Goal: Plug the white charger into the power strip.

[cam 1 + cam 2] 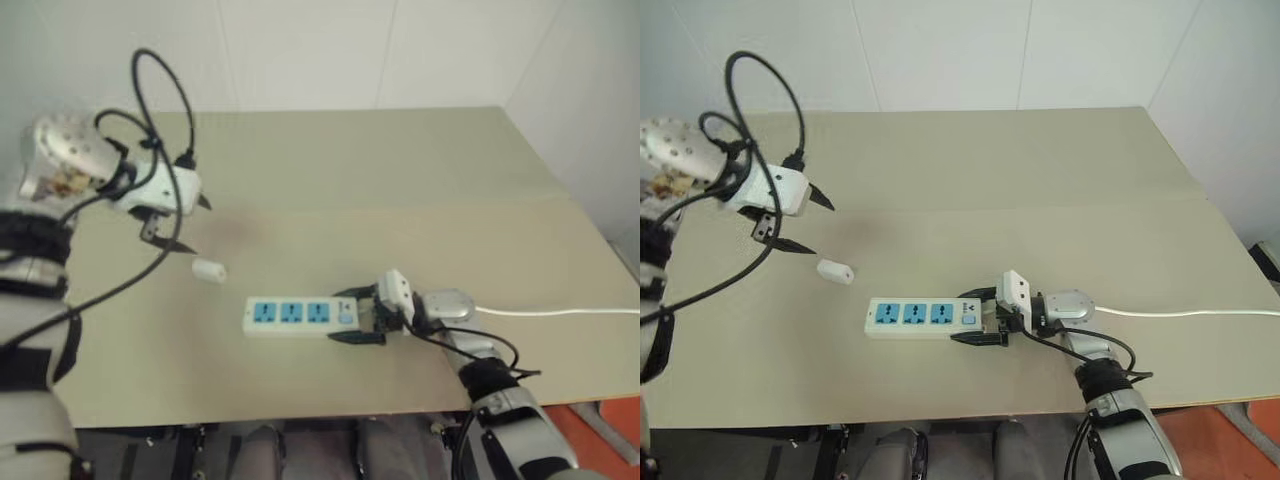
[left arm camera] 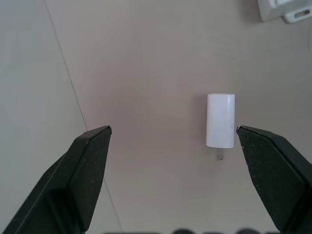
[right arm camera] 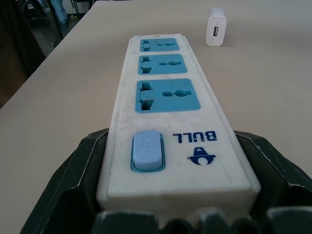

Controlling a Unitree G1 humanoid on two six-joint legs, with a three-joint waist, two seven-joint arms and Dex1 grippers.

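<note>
Place: I read this as a bare test room or lab.
Evidence: plain beige table (image 1: 1040, 180), blank white panelled walls (image 1: 940, 50) at twelve o'clock.

The power strip (image 1: 918, 317) lies flat on the desk (image 1: 1040, 180), near its front edge, running left to right. The right gripper (image 1: 978, 316) clasps its right, switch end, one finger on each long side. The white charger (image 1: 835, 271) lies on the desk just left of and behind the strip, apart from it. The left gripper (image 1: 800, 220) hangs above the desk, behind and left of the charger, jaws spread.
</note>
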